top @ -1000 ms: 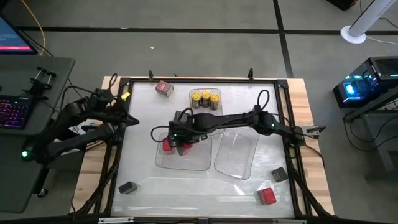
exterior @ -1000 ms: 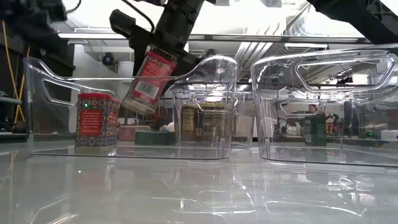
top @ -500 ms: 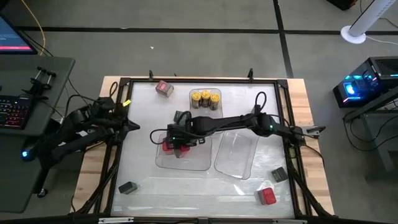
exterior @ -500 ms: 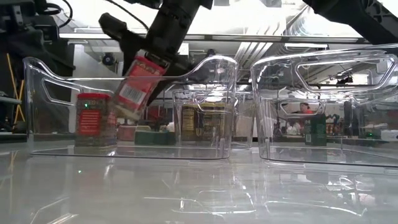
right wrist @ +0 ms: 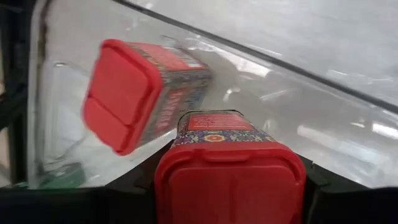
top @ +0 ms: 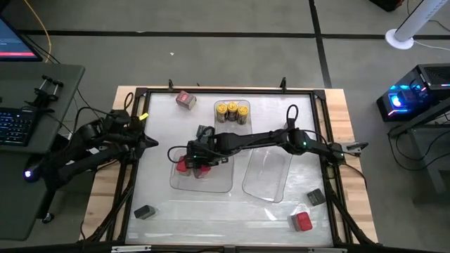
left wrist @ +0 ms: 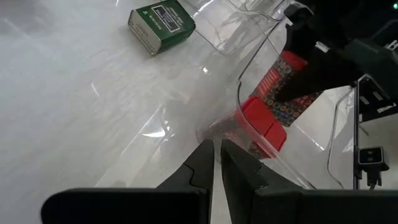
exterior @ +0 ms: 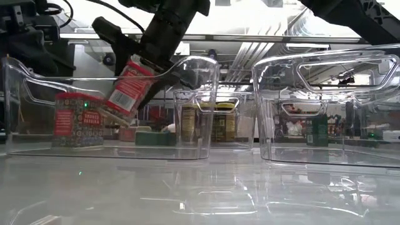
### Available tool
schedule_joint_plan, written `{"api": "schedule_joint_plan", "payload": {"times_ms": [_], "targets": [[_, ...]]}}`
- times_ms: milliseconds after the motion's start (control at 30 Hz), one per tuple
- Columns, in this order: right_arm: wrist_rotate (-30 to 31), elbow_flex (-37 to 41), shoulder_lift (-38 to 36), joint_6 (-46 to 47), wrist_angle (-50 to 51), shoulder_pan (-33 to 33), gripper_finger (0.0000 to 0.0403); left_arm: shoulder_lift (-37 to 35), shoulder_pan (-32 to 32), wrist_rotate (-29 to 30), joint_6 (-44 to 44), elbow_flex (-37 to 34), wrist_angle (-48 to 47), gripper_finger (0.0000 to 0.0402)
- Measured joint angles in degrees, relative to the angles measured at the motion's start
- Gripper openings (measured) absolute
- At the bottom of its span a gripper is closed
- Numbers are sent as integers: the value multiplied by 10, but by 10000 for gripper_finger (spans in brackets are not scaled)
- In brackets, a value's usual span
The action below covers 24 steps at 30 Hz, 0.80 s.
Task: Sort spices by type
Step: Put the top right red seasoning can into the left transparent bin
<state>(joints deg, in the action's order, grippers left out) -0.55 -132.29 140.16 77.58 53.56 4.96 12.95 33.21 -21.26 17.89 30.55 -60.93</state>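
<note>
Red-topped spice tin point(exterior: 128, 90): pinched tilted in right end effector point(top: 199, 156), inside left clear tray point(top: 221, 186), for grouping beside matching red tin point(exterior: 78, 120). Left end effector point(left wrist: 215, 163): pressed together, parked at worktop edge.

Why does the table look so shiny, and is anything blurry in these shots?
Low view: the table mirrors the clear trays and ceiling lights. Left wrist view: white glare streaks across the table. Right wrist view: the red spice tin in the right hand fills the foreground; the other red tin looks slightly soft.
</note>
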Motion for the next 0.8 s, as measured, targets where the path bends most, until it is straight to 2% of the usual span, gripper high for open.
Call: {"api": "schedule_joint_plan", "payload": {"times_ms": [233, 400, 500, 633, 800], "targets": [[16, 0, 2, 21, -31, 0, 196, 0, 0, 0, 0, 0, 0, 19], [18, 0, 8, 26, -51, 0, 247, 0, 0, 0, 0, 0, 0, 19], [21, 0, 11, 26, -50, -1, 262, 0, 0, 0, 0, 0, 0, 19], [54, 0, 11, 14, -57, 0, 267, 0, 0, 0, 0, 0, 0, 19], [58, 0, 11, -1, -73, -7, 269, 0, 0, 0, 0, 0, 0, 19]]}}
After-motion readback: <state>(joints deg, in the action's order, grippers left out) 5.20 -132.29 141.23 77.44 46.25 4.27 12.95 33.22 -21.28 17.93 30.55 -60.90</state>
